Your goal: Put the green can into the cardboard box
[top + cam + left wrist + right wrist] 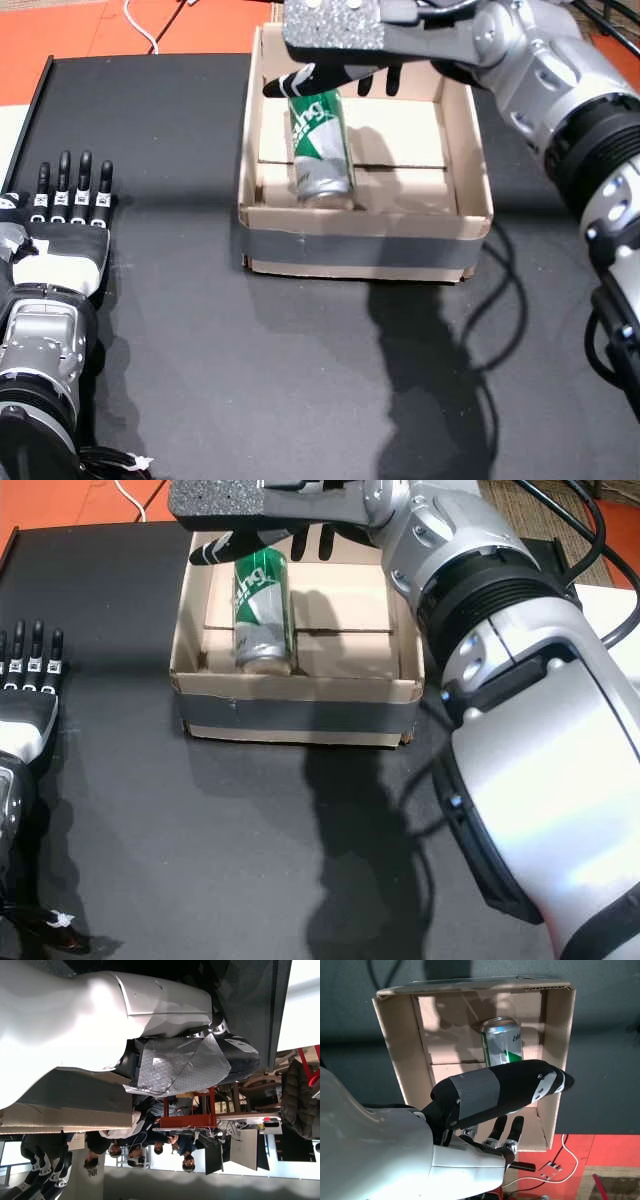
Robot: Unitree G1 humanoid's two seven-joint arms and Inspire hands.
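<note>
The green can [320, 140] [262, 605] [503, 1040] lies on its side inside the cardboard box [365, 243] [300, 720] [400, 1060], in its left half near the front wall. My right hand [340, 60] [280, 530] [500, 1091] hovers over the box with its fingers spread. Its thumb is beside the can's far end and the other fingers are off to the right, none closed around the can. The can's far end is hidden in both head views. My left hand [62, 225] [28, 680] lies flat and open on the black table, far left.
The box sits at the back middle of the black table [300, 380]. Orange floor and a white cable [140, 25] lie beyond it. Several people and desks show in the background of the left wrist view, behind my left hand [190, 1062].
</note>
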